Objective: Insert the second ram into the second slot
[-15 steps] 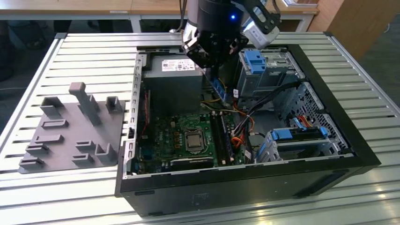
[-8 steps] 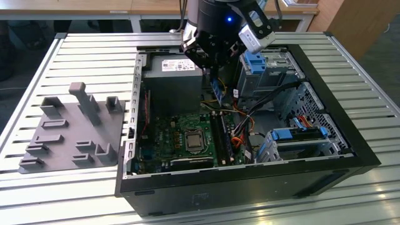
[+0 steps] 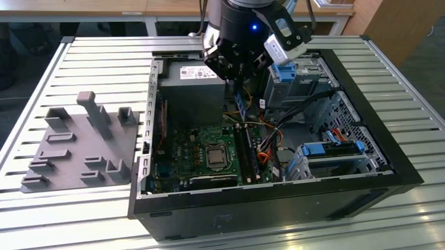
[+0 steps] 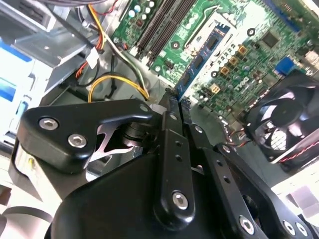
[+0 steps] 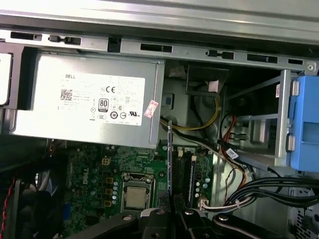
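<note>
— Where is the second ram?

— Pinched in my gripper [image 3: 240, 78]. My jaws are pressed onto the second ram [image 3: 240, 104], and I hold it in the air above the motherboard [image 3: 187, 156], inside the open computer case [image 3: 278, 211]. It is not seated in any slot.

— How will it handle?

— Light, thin and stiff, I judge. It is a bare circuit board with chips, so it would take a bend or a crooked push badly. The flat faces near the upper edge, clear of the contacts, are the place to grip it, and my pads sit about there.

— Which way does it point?

— In the first wrist view the second ram [image 5: 170, 159] shows edge-on, a thin line running out from my fingertips. It lies alongside the motherboard's memory slots [image 5: 192, 172], so its long axis seems parallel to them. Whether it is level with the motherboard or tipped toward it, I cannot say for sure.
</note>
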Available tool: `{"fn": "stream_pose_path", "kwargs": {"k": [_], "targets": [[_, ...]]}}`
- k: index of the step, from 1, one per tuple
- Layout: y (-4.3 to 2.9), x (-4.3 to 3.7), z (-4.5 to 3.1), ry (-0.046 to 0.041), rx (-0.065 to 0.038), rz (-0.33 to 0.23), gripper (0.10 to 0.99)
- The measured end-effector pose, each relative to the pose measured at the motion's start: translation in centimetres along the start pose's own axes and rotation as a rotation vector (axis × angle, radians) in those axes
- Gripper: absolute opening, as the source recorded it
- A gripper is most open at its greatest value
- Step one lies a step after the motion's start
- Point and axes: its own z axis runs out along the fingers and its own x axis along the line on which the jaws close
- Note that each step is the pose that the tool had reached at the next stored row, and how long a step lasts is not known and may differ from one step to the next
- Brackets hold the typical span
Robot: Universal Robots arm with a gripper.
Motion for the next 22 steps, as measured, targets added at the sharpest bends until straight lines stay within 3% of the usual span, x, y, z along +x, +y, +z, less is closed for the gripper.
{"fn": "stream_pose_path", "kwargs": {"k": [3, 8, 16, 22], "targets": [[-0.38, 0.03, 0.13, -0.0005, 0.000, 0.013, 0.137], [-0.41, 0.04, 0.94, -0.0028, 0.001, 0.089, 0.137], [-0.53, 0.07, 2.38, -0.0016, 0.000, 0.049, 0.137], [-2.27, 0.20, 2.58, -0.0015, 0.000, 0.047, 0.137]]}}
